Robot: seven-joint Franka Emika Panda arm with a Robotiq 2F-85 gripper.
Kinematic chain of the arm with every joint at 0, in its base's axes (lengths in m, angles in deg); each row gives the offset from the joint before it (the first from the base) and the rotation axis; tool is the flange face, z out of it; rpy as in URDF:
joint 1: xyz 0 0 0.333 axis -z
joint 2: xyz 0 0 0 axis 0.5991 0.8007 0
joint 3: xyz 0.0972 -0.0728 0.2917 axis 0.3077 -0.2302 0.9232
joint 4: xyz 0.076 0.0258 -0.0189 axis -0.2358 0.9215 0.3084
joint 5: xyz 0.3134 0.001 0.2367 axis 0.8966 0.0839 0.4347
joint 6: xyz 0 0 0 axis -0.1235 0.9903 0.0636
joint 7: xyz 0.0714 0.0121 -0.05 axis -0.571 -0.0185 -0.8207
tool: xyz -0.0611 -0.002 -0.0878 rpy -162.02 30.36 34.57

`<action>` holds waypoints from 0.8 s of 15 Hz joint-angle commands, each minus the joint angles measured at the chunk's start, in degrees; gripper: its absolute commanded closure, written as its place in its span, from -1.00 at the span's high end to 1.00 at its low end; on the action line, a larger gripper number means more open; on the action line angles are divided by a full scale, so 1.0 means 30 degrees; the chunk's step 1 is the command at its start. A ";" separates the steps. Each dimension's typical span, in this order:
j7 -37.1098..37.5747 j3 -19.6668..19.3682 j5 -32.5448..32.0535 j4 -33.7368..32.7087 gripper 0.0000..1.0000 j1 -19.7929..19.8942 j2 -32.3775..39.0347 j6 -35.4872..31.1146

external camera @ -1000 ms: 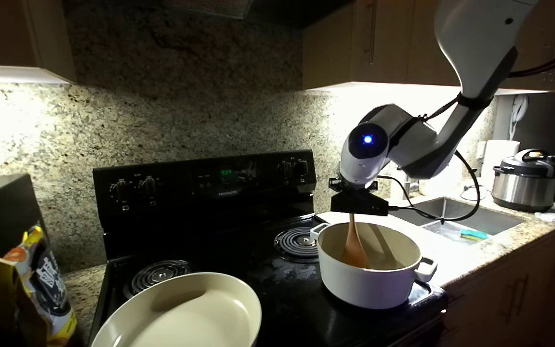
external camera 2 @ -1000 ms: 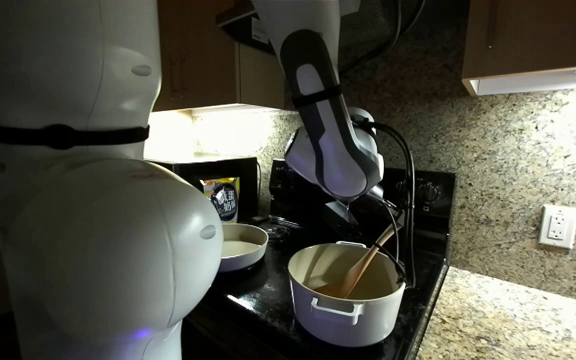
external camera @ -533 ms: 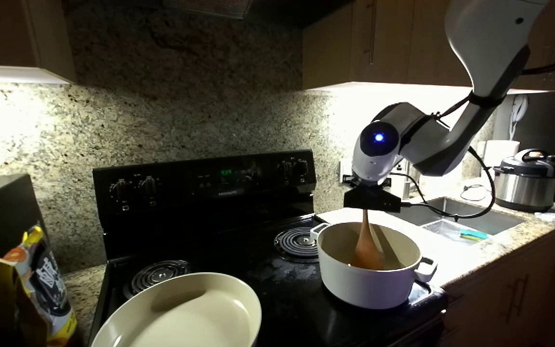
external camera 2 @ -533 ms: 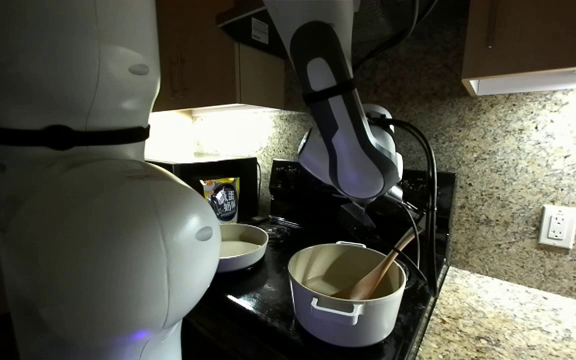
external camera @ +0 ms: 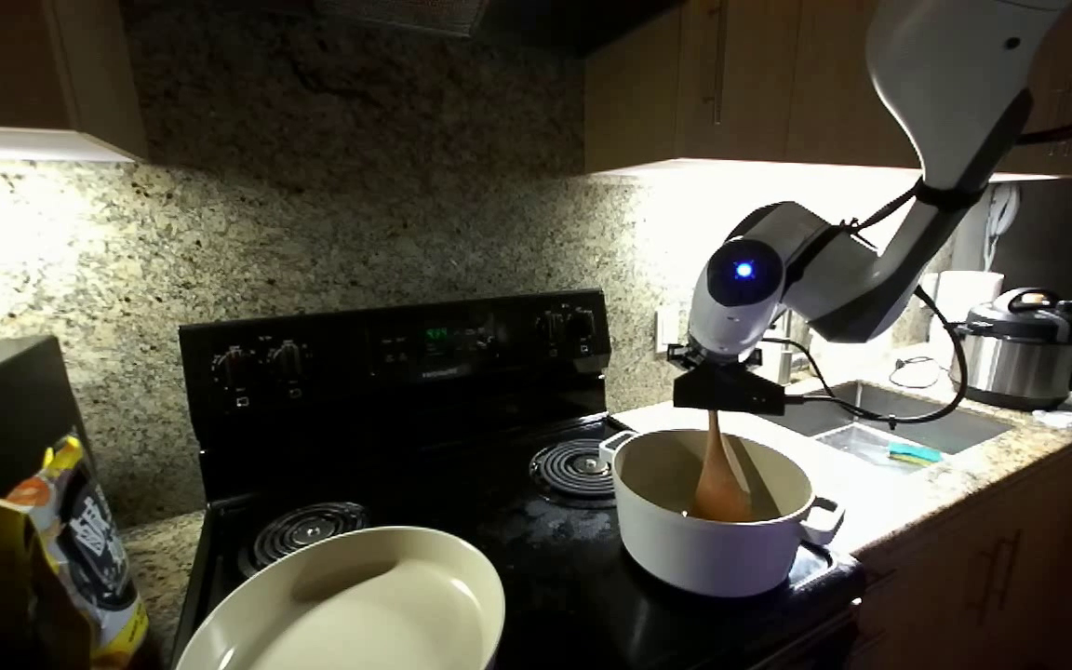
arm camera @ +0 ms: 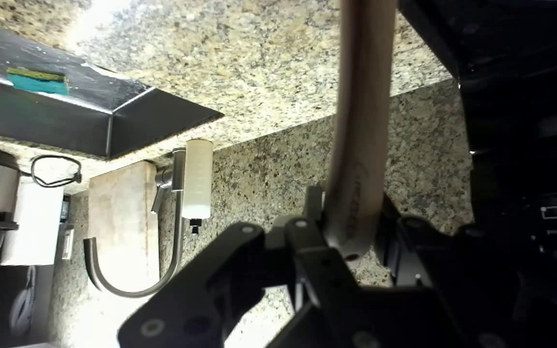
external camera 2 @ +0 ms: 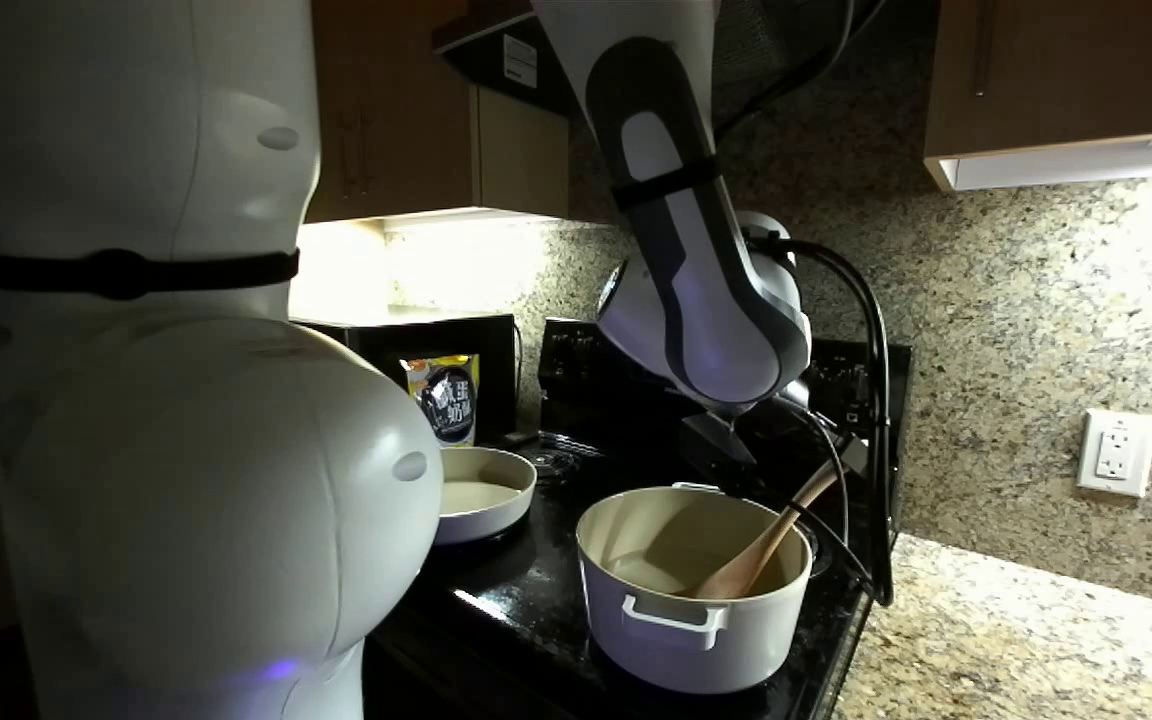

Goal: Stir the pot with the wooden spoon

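Note:
The white pot (external camera: 703,560) sits on the stove's right front area, its brownish inside facing up. Leaning in it is the wooden spoon (external camera: 720,489), whose broad end rests low inside the pot (external camera 2: 736,655) while the handle slants up past the rim. In the wrist view my gripper (arm camera: 350,208) is shut on the upper end of the spoon (arm camera: 363,96), one finger on each side of the handle. In an exterior view the fingers are mostly hidden behind the black wrist camera. The gripper hangs above the pot's far rim.
A large cream oval dish (external camera: 359,609) occupies the left front of the stove. Behind the pot rises the black control panel (external camera: 443,344). Dark cables (external camera 2: 876,480) loop down beside the spoon. The sink (external camera: 880,419) and steel cooker (external camera: 1020,349) lie to the right.
My gripper and the spoon have moved right in both exterior views, mostly in the earlier half second. The spoon's broad end has shifted right inside the pot, which has stayed put.

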 commanded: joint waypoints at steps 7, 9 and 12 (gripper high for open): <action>-0.0993 0.0697 0.1203 -0.0301 -0.87 -0.0805 -0.0049 -0.0346; -0.1015 0.0712 0.1766 -0.0549 -0.87 -0.0855 -0.0112 -0.0398; -0.1097 0.0678 0.2337 -0.0811 -0.87 -0.0915 -0.0066 -0.0214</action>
